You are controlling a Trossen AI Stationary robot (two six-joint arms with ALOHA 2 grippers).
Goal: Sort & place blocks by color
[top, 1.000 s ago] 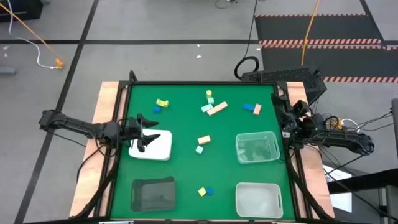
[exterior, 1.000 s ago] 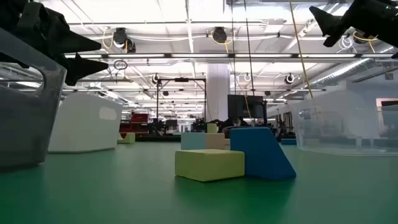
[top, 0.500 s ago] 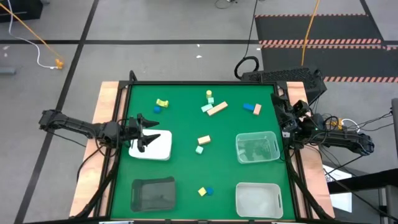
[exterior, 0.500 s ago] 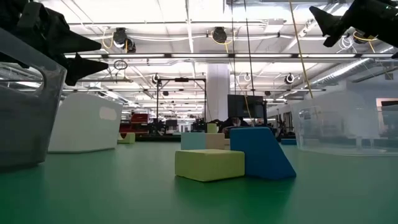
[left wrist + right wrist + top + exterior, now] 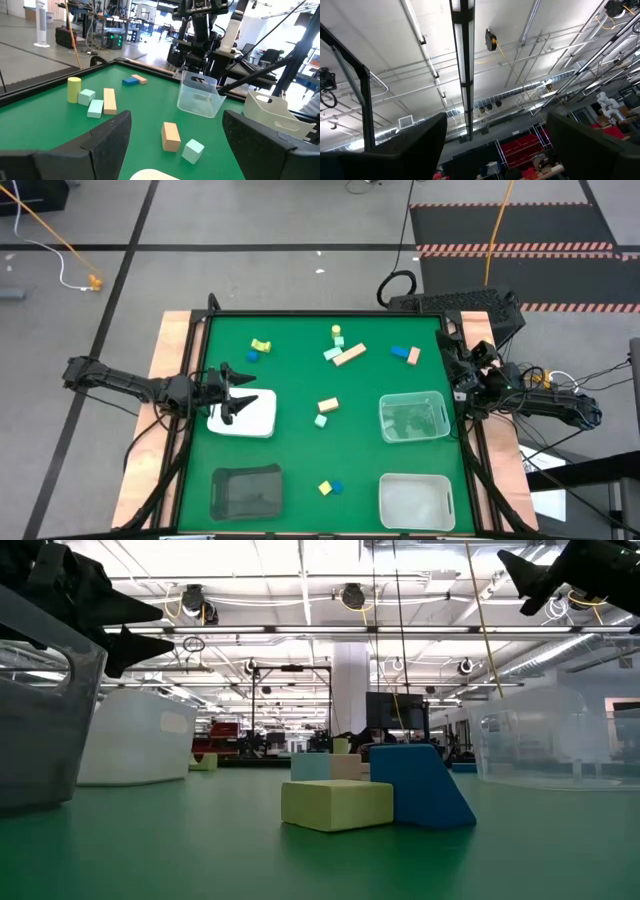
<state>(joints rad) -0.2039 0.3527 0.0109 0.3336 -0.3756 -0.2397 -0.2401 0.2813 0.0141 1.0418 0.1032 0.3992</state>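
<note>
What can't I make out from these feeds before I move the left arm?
- Right wrist view: shows mostly ceiling; no blocks or table.
- Low view: the yellow block and blue block up close hide most blocks behind them.
- High view: the left gripper over the white tray covers part of it.
- High view: contents of the dark bin are too murky to tell.

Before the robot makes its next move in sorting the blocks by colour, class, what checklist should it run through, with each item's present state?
1. Left gripper jaws open, empty: ok.
2. Left gripper over the white tray: ok.
3. Right gripper at the table's right edge, off the blocks: ok.
4. Salmon bar and mint cube unobstructed: ok.
5. Clear bin holding no blocks: ok.
</note>
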